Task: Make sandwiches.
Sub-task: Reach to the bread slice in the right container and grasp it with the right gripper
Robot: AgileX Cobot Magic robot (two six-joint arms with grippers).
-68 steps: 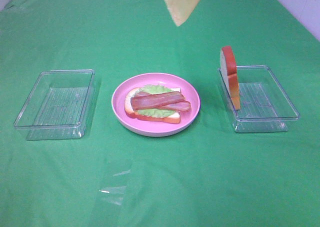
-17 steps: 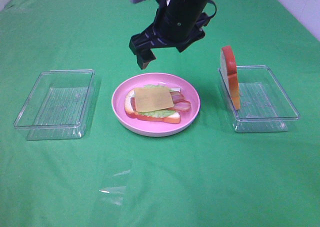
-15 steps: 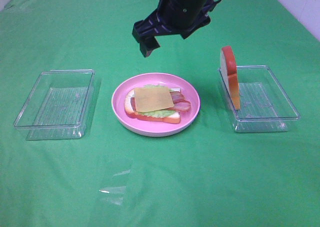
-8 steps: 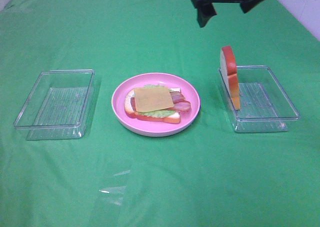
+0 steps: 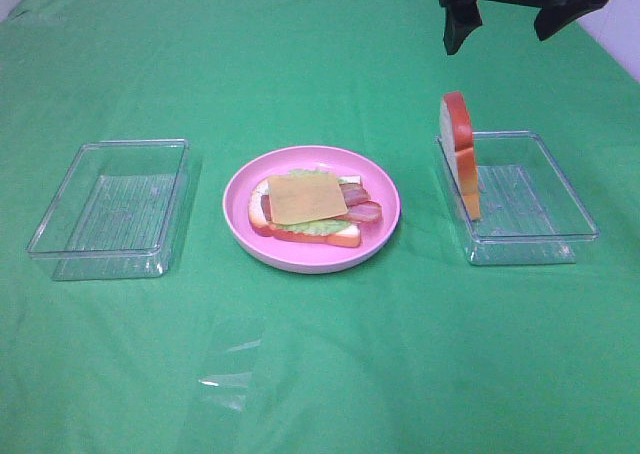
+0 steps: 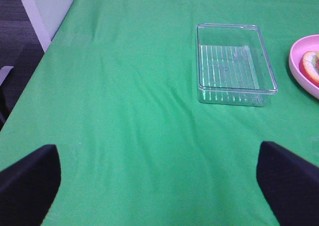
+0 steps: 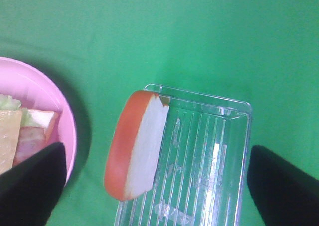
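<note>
On the pink plate (image 5: 300, 254) lies an open sandwich (image 5: 310, 210): a bread slice, lettuce, bacon strips and a yellow cheese square (image 5: 306, 196) on top. A second bread slice (image 5: 460, 154) stands on edge against the near-left wall of the right clear tray (image 5: 530, 199); the right wrist view shows it as bread slice (image 7: 137, 145) with tray (image 7: 199, 156) beside it. My right gripper (image 5: 515, 19) hangs open and empty high above that tray, its fingers (image 7: 30, 183) wide apart. My left gripper (image 6: 159, 181) is open over bare cloth, holding nothing.
An empty clear tray (image 5: 112, 209) sits left of the plate, also seen as tray (image 6: 234, 64) in the left wrist view. Green cloth covers the table; its left edge (image 6: 45, 56) drops to a dark floor. A scrap of clear film (image 5: 228, 379) lies near the front.
My right gripper, after leaving the cheese on the stack, has risen and swung right from above the plate to above the right tray. The other food has not moved.
</note>
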